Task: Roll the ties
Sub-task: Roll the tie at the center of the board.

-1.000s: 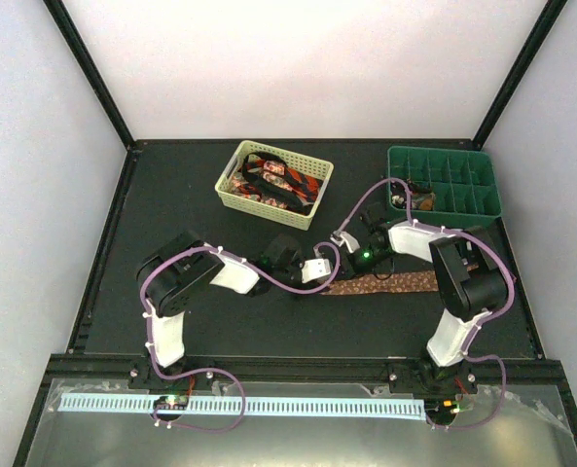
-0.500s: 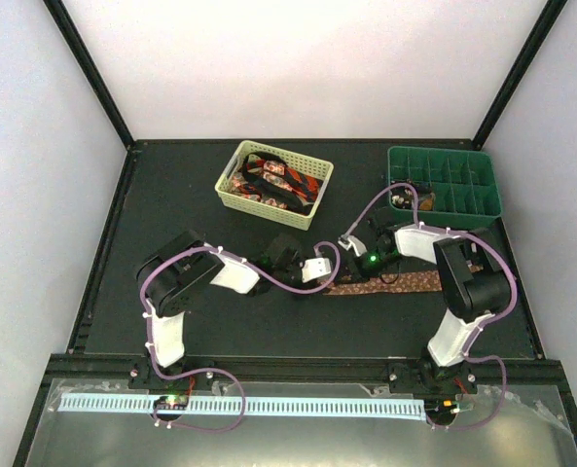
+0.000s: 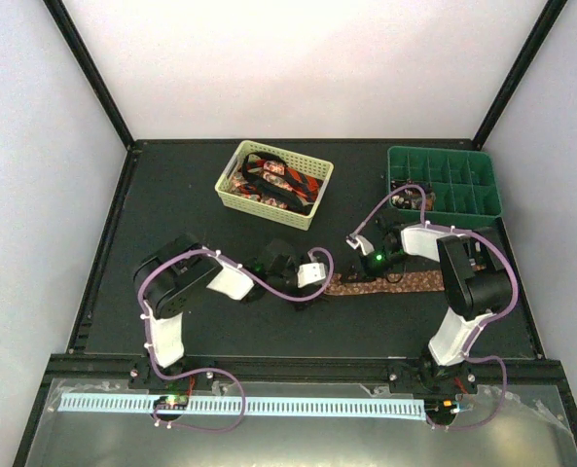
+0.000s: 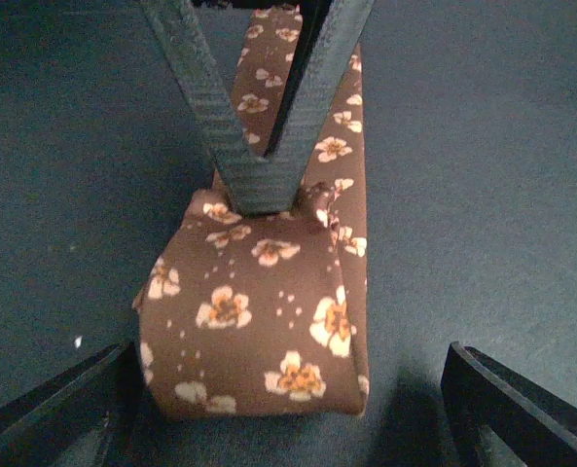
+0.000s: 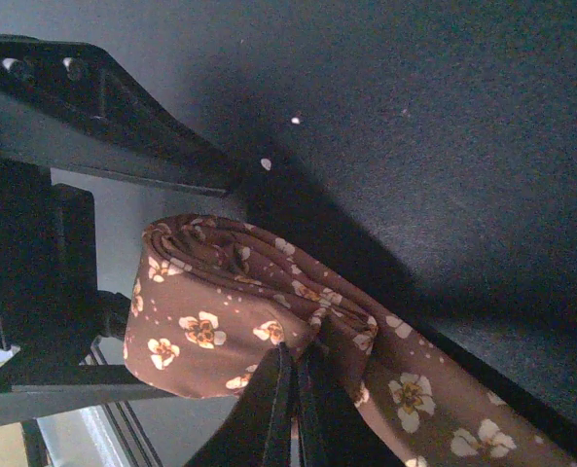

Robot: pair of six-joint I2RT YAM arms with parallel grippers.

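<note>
Brown tie (image 4: 259, 321) (cream-orange flowers); yellow basket (image 3: 254, 205).

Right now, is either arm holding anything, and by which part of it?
The right gripper pinches the brown tie at the edge of its rolled end, jaws shut. The left gripper is open around the roll, holding nothing.

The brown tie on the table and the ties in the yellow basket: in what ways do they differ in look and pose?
The brown tie bears pale flowers; the basket ties are red and black. The brown tie lies stretched along the table with one end rolled up; the basket ties lie bunched together in the yellow basket. Both are patterned fabric.
</note>
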